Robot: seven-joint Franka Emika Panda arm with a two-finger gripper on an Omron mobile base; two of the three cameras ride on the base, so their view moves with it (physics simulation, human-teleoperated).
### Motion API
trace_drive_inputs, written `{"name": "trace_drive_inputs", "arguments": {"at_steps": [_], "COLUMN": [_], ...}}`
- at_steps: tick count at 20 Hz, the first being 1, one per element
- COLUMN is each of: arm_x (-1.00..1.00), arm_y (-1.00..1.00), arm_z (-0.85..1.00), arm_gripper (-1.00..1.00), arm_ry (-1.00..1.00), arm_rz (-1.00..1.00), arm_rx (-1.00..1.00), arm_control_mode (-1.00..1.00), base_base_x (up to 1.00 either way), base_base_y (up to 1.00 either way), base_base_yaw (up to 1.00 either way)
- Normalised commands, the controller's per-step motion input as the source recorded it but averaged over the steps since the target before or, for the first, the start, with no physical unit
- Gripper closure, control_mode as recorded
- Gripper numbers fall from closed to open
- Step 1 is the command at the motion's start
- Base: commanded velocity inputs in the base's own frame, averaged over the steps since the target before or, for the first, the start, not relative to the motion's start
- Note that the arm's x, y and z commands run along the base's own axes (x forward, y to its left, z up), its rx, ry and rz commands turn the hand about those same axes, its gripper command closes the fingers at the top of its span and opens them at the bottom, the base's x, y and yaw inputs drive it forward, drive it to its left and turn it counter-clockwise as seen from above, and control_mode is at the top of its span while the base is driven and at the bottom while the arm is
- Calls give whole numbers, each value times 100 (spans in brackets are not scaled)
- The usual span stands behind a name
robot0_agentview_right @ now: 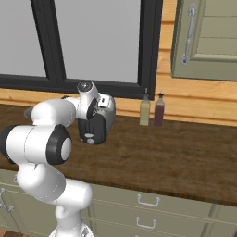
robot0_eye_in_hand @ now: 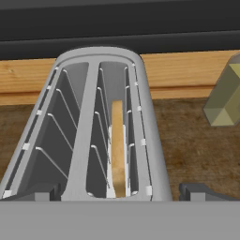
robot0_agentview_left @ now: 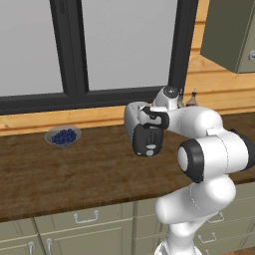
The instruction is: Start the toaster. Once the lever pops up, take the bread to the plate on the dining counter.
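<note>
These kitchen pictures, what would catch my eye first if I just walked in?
Probably the big white robot arm bending over a silver toaster on the wooden counter under the window. From the hand view, a pale slice of bread stands in the toaster's right-hand slot. A glass bowl of blueberries sits off to the left.

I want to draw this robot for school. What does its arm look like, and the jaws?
The arm is fat, smooth and shiny white, made of rounded tube pieces with dark grey rings at the joints. One joint has a round grey cap on top. No cables show. The gripper has small, dark grey, blocky jaws.
</note>
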Motion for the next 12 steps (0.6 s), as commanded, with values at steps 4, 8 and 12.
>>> {"name": "trace_drive_inputs", "arguments": {"at_steps": [4,8,12], "arm_x": [0,0,0], "arm_y": [0,0,0], "arm_z": [0,0,0], "arm_gripper": [-100,-100,-100], "arm_ry": [0,0,0], "arm_rz": [0,0,0], "arm_rx": [0,0,0], "arm_control_mode": [-100,-100,-100], "base_base_x": [0,0,0], "base_base_y": [0,0,0], "base_base_yaw": [0,0,0]}}
